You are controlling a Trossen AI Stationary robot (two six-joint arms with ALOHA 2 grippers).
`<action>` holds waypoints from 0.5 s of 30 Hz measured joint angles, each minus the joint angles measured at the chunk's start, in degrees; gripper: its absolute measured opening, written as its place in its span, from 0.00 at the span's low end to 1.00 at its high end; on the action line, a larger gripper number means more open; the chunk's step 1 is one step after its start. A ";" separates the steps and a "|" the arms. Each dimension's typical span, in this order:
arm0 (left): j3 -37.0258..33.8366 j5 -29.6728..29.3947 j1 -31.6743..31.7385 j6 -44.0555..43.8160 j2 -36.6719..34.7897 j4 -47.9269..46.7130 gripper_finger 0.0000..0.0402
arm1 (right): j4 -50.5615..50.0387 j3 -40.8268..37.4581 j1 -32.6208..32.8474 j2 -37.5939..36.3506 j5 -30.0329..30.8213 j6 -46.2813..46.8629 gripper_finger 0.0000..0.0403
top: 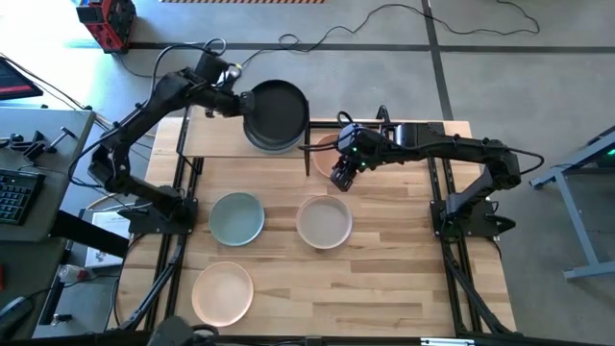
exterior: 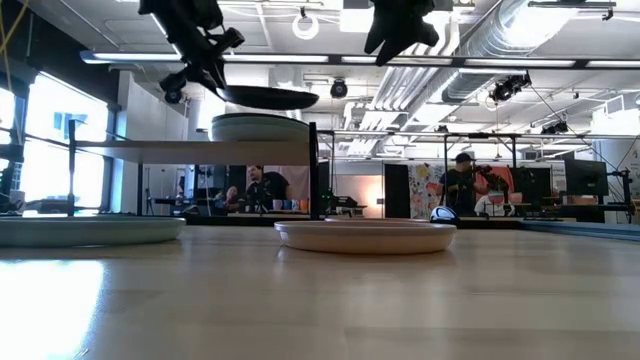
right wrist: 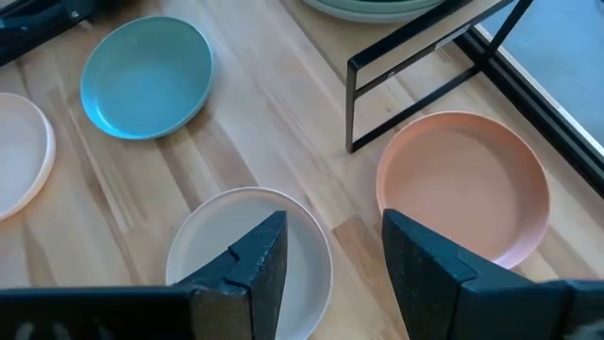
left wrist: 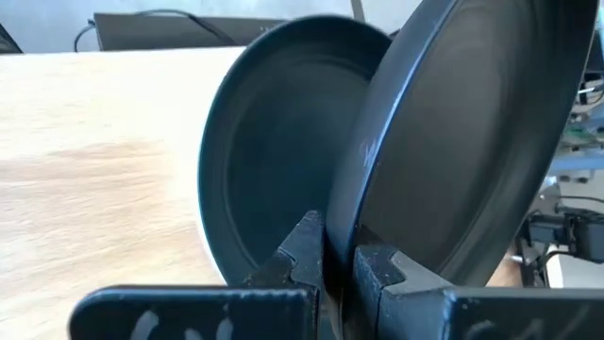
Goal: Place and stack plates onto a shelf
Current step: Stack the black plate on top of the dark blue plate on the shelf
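My left gripper [top: 235, 99] is shut on a black plate [top: 279, 104], held over a stack of plates [exterior: 260, 128] on the light-wood shelf [top: 213, 136] at the far left. The stack's top plate is black [left wrist: 274, 161], with pale plates under it. My right gripper [top: 341, 178] is open and empty above the table, between a salmon plate [right wrist: 462, 184] beside the shelf's post and a beige plate [right wrist: 247, 247]. A blue-grey plate [top: 236, 218] and a cream-peach plate [top: 222, 291] lie flat on the table. My left gripper pinches the black plate's rim [left wrist: 342, 227] between its two fingers, one on the plate's upper face and one under it, on the side toward the table's left. The fingers come slanting down from the left. The plate [exterior: 262, 97] hangs nearly level, clear above the stack.
The shelf stands on black metal posts [right wrist: 354, 104] with open room beneath it. The table's right half and near right corner [top: 423, 269] are bare wood. People and desks show in the room behind the table in the low view.
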 joint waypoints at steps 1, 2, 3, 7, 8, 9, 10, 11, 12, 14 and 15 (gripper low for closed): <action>0.00 0.01 0.00 0.01 0.42 -0.02 0.02 | 0.00 0.00 0.00 0.00 0.00 0.00 0.38; 0.00 0.00 0.00 0.01 0.81 -0.02 0.02 | 0.00 0.00 0.00 0.00 0.00 0.00 0.38; 0.00 -0.03 0.00 0.01 1.16 -0.03 0.02 | 0.00 0.00 0.00 0.00 0.00 0.00 0.38; 0.00 -0.48 0.00 -0.16 2.53 -0.05 0.02 | 0.00 -0.02 0.00 0.00 0.00 -0.91 0.38; 0.00 -0.50 0.00 -0.33 2.81 -0.09 0.02 | 0.00 -0.01 0.00 0.00 -0.03 -1.27 0.38; 0.00 -0.50 0.00 -0.90 3.05 -0.13 0.02 | 0.00 -0.01 0.00 0.00 -0.17 -1.47 0.38; 0.00 -0.52 0.00 -1.14 3.34 -0.11 0.02 | 0.00 -0.02 0.00 0.00 -0.29 -1.49 0.38; 0.00 -0.52 0.00 -1.35 3.65 -0.15 0.02 | 0.00 -0.02 0.00 0.00 -0.32 -1.50 0.38; 0.00 -0.56 0.00 -1.55 3.88 -0.16 0.02 | 0.00 -0.02 0.00 0.00 -0.44 -1.51 0.38; 0.00 -0.61 0.00 -1.91 4.18 -0.14 0.02 | 0.00 -0.02 0.00 0.00 -0.48 -1.72 0.38; 0.00 -0.63 0.00 -2.41 4.28 -0.14 0.02 | 0.00 -0.02 0.00 0.00 -0.50 -1.97 0.38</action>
